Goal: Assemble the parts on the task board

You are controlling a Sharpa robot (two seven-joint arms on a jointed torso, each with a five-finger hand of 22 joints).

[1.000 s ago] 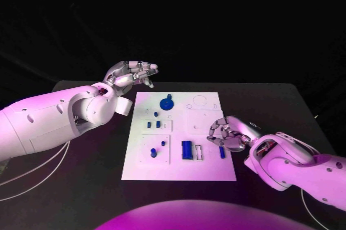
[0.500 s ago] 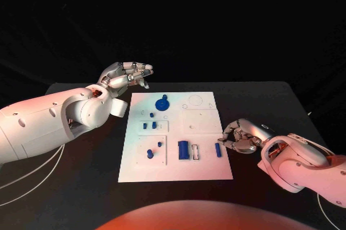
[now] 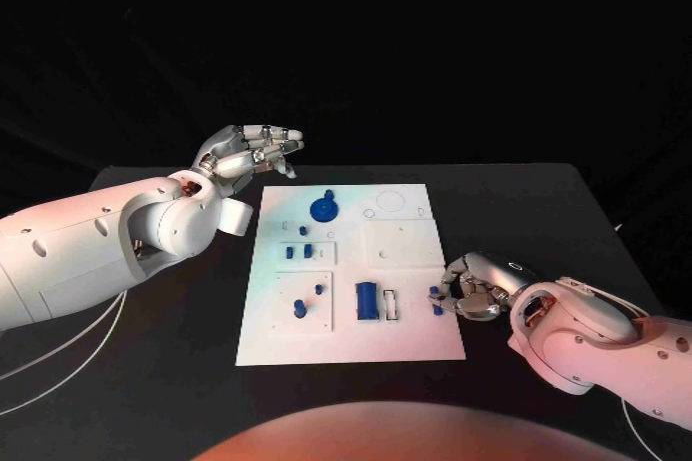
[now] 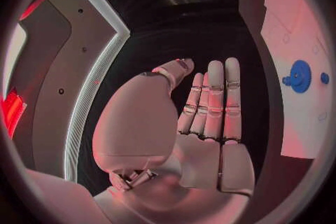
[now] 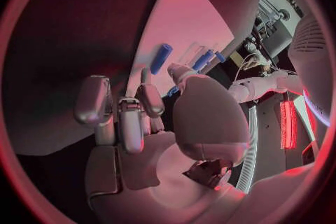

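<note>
The flat white task board [image 3: 408,336] lies in the middle of the black table [image 3: 548,196]. Small blue parts sit on it. A round blue gear part [image 3: 326,209] sits near the far end of the board. Two little blue pegs [image 3: 300,251] stand just below the gear. Another blue peg [image 3: 302,307] sits in a square nearer the robot. A bigger blue block [image 3: 368,300] lies beside a thin white slot near the middle.

A short blue stick part [image 3: 436,299] is at the right edge of the board. The silver right hand [image 3: 476,286] is right there, fingers curled in, and its fingertips touch the stick. It is hard to tell if the hand truly holds it.

The silver left hand [image 3: 254,149] is up in the air past the far left corner of the board. Its fingers are straight and close side by side, and nothing is in them.
</note>
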